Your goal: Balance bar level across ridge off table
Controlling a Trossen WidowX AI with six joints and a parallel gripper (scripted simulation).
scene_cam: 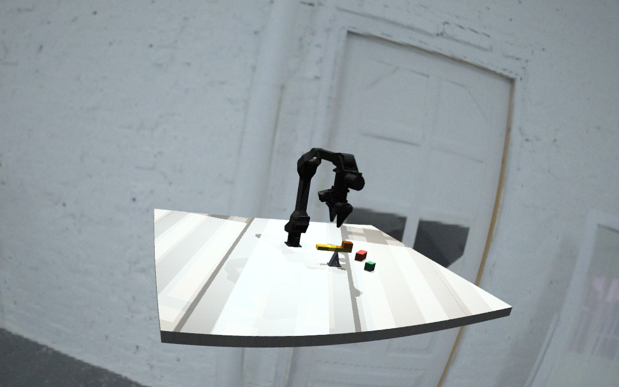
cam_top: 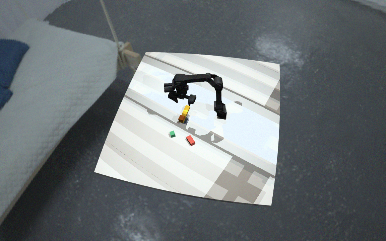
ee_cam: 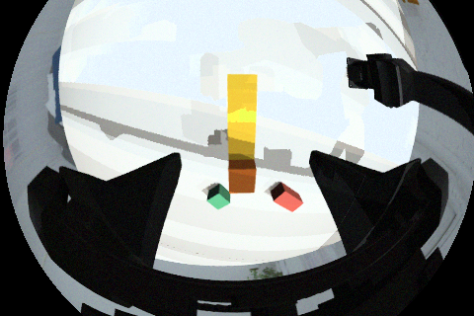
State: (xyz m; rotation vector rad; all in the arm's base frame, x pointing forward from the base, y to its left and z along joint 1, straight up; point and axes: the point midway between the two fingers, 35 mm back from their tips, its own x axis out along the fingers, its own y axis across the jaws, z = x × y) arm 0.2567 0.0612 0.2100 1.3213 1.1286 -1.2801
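Observation:
The yellow bar point(cam_top: 186, 110) point(scene_cam: 325, 247) point(ee_cam: 242, 99) lies across the top of the dark ridge point(cam_top: 186, 121) point(scene_cam: 335, 260). It looks about level, and both ends are clear of the table point(cam_top: 146, 167) point(scene_cam: 254, 313). An orange block point(cam_top: 181, 118) point(scene_cam: 346, 244) point(ee_cam: 242, 181) sits on the bar's end away from the arm's base. My gripper point(cam_top: 183, 103) point(scene_cam: 335, 223) point(ee_cam: 247, 159) is open and empty. It points down, well above the bar, touching nothing. In the wrist view the bar hides the ridge.
A green block point(cam_top: 172, 134) point(scene_cam: 369, 266) point(ee_cam: 218, 197) and a red block point(cam_top: 190, 140) point(scene_cam: 360, 255) point(ee_cam: 287, 197) lie on the table beyond the bar's orange end. The arm's base point(cam_top: 221, 114) point(scene_cam: 293, 239) stands on the opposite side of the ridge.

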